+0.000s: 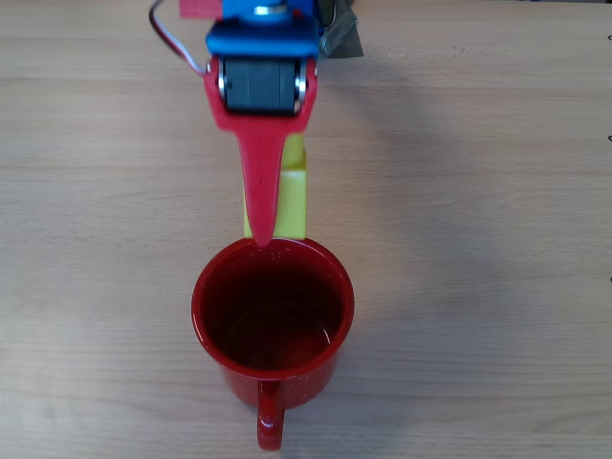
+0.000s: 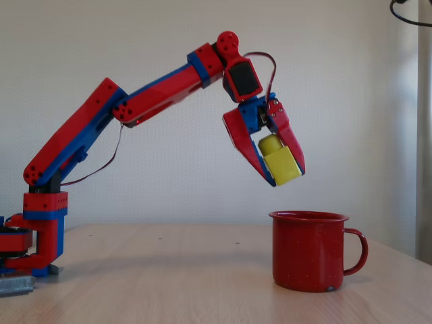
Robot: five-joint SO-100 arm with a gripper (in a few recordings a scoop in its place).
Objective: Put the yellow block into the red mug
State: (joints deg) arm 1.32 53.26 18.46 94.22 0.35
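Red mug [image 2: 309, 250] sits up front on the wooden table [image 2: 169, 277], upright, with its handle sticking out to the right in the fixed view and pointing toward the bottom edge in the overhead view [image 1: 273, 320]. Its inside looks bare and red from above. Up over it hangs the pincer [image 2: 283, 172], clamped on the yellow block [image 2: 280, 160], and the block is off the table, held in the air above the mug's left rim with a clear gap between them. From overhead, the block [image 1: 292, 196] peeks out beside the red finger [image 1: 258, 182], whose tip reaches the mug's far rim. Red-and-blue arm [image 2: 135, 101] arches in from its base at the left.
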